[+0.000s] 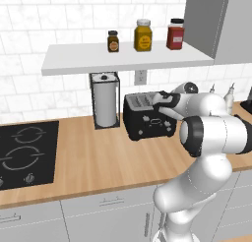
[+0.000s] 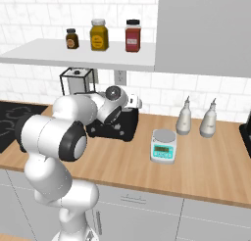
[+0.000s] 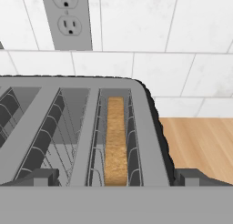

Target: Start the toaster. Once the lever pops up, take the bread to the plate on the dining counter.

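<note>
The black toaster (image 1: 147,120) stands on the wood counter against the tiled wall, next to the paper-towel holder. In the right base view the toaster (image 2: 122,128) is mostly covered by my arm. A tan slice of bread (image 3: 116,141) stands sunk in the right-hand slot of the toaster (image 3: 150,127); the other slots in view hold nothing. My gripper (image 3: 116,177) hovers just above the toaster top, open, its fingertips (image 3: 41,176) set wide on either side of the bread slot and touching nothing. The plate and the dining counter are out of view.
A paper-towel roll in a wire holder (image 1: 105,102) is left of the toaster and a black cooktop (image 1: 24,152) further left. A shelf (image 1: 123,59) with three jars hangs overhead. To the right sit a small scale (image 2: 163,146) and two bottles (image 2: 185,117). A wall outlet (image 3: 68,18) is close behind.
</note>
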### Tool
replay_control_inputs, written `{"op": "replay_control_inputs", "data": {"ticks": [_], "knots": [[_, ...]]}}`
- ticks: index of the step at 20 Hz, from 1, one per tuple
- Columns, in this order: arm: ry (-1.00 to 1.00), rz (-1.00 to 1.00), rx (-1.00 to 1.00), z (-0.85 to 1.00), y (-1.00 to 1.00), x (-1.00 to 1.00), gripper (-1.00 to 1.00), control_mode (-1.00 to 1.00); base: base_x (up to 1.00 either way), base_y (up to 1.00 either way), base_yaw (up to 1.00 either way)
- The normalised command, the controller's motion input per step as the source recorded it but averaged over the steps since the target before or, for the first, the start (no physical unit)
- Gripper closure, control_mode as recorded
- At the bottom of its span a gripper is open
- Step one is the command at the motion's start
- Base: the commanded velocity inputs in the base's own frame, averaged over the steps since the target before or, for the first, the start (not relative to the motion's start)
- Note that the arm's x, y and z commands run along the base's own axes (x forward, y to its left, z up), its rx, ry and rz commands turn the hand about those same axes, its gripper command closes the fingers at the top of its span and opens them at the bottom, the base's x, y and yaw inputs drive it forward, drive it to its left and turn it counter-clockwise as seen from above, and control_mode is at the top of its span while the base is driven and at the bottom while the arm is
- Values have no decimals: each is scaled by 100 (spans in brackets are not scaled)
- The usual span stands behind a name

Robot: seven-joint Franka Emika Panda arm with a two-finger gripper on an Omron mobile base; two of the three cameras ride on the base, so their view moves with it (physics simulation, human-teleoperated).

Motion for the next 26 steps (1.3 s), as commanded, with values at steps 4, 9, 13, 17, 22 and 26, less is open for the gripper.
{"op": "replay_control_inputs", "data": {"ticks": [4, 9, 13, 17, 22, 26], "knots": [[0, 0, 0, 0, 0, 0, -100, -100, 0, 0, 0], [0, 0, 0, 0, 0, 0, -100, -100, 0, 0, 0], [0, 0, 0, 0, 0, 0, -100, -100, 0, 0, 0], [0, 0, 0, 0, 0, 0, -100, -100, 0, 0, 0], [0, 0, 0, 0, 0, 0, -100, -100, 0, 0, 0], [0, 0, 0, 0, 0, 0, -100, -100, 0, 0, 0]]}}
